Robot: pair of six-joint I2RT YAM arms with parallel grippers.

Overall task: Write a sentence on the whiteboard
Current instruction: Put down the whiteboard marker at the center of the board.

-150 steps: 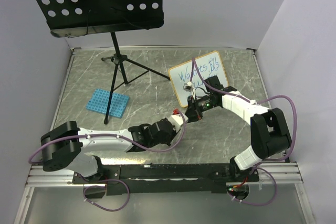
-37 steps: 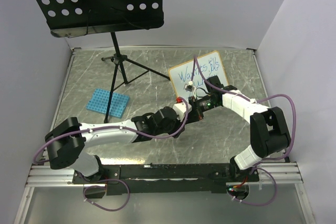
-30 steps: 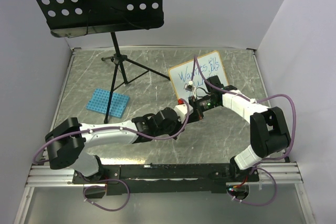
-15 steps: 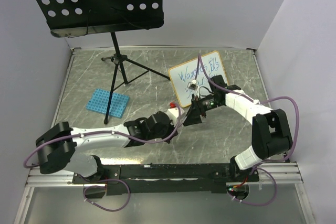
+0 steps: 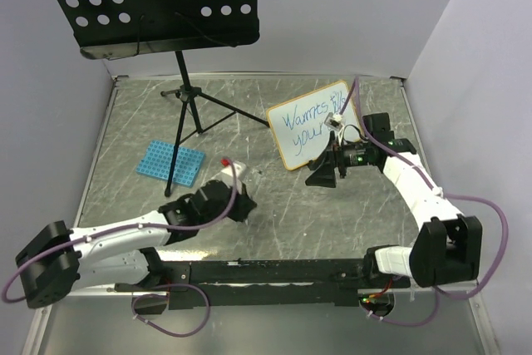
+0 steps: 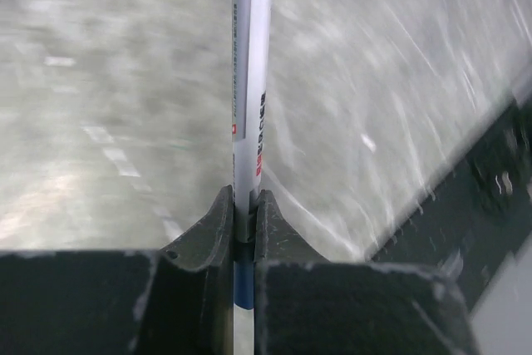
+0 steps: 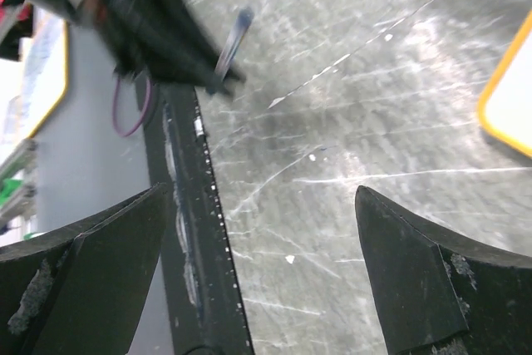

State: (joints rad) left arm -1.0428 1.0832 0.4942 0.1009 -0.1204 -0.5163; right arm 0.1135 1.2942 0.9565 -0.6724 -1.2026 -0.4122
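Two grippers that were meeting in front of the whiteboard (image 5: 291, 154) half a second ago are now standing well apart. The left gripper (image 5: 243, 204) is sitting back over the middle of the table (image 5: 357, 205), nearer the rack (image 5: 170, 162) than before. Its fingers (image 6: 218, 222) are pinching tight on the marker (image 6: 249, 81). The right gripper (image 5: 322, 174) was closed a second ago. It is now gaping as wide as it goes, with nothing between its jaws, and its arm is lying further to the right.

More of the sentence (image 5: 303, 118) is showing than before. "Warmts fills" is reading clear on the upper line and "your" below it, while the end of the lower line is hiding behind the right wrist.

The whiteboard is sitting at the far right of the table, to the right of the stand (image 5: 150, 31) and its legs, just behind the right gripper. In the top view its long axis is running from near left to far right. Both blue lines are climbing the same way, and the writing is facing the arms.

The marker's long axis is lying across the left fingers. One blue end is sticking out sideways over bare table, and the other is disappearing between the fingers.
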